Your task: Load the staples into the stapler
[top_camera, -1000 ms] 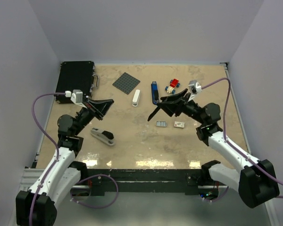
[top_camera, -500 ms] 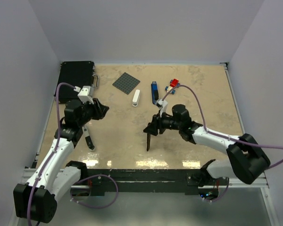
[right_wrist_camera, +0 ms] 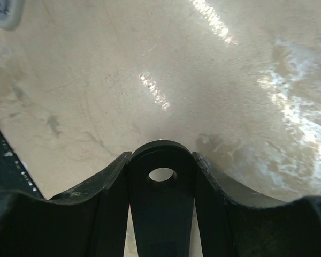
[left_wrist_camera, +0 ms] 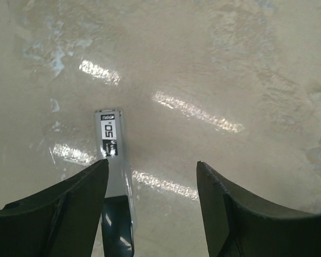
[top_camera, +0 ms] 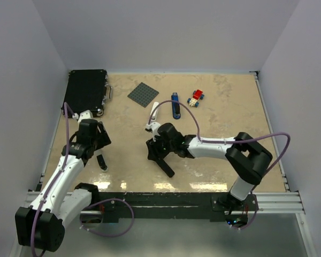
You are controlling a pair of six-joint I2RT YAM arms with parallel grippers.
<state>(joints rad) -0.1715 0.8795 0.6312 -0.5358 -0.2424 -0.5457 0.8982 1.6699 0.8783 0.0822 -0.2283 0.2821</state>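
A grey and black stapler (left_wrist_camera: 112, 140) lies flat on the table, its labelled silver end pointing away. My left gripper (left_wrist_camera: 152, 163) is open just above it, and the stapler runs beside the left finger (left_wrist_camera: 53, 206), between the jaws. From above, the left gripper (top_camera: 99, 157) hangs low at the near left. My right gripper (right_wrist_camera: 161, 155) is shut on a black bar (right_wrist_camera: 161, 214) with a round, holed end. In the top view the right gripper (top_camera: 158, 153) holds the black bar (top_camera: 167, 169) slanting down to the table. The staples are hidden.
A black case (top_camera: 85, 91) sits at the far left corner. Further back lie a dark grey baseplate (top_camera: 143, 94), a white stapler (top_camera: 154, 110), a blue stapler (top_camera: 175, 105) and a toy-brick car (top_camera: 196, 97). The right forearm (top_camera: 214, 147) stretches across mid-table.
My left gripper has dropped toward the near left and opened over the grey stapler. My right arm has swung left and down across the table with the black bar in its grip.
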